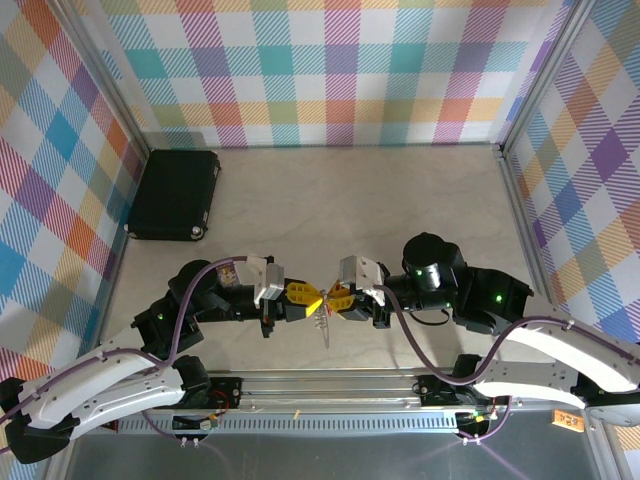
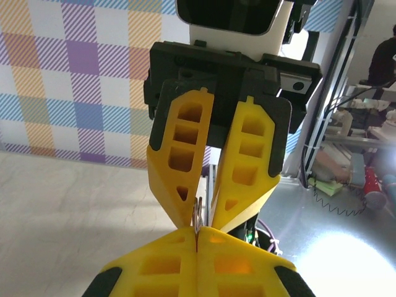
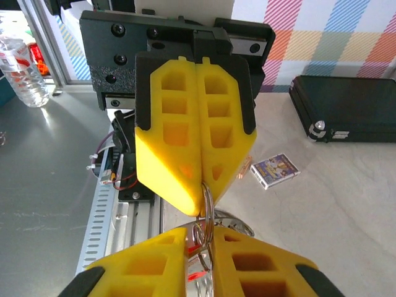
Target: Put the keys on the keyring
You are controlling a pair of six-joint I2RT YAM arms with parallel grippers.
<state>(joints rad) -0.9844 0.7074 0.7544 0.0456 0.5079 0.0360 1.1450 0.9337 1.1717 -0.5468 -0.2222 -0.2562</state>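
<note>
Top external: we log L gripper clamped on silver-grey oval metal keyring | R gripper near-closed on red-headed key | both well right of black rectangular case.

Pastel plaid wall panels on three sides, aluminium corner posts, beige stone-look tabletop, slotted rail along near edge, grey metal surface catching bright glare, cluttered bench beyond.

Bright, even overhead light; soft shadows on the table; white glare lower right of left wrist view; foreground blurred.
</note>
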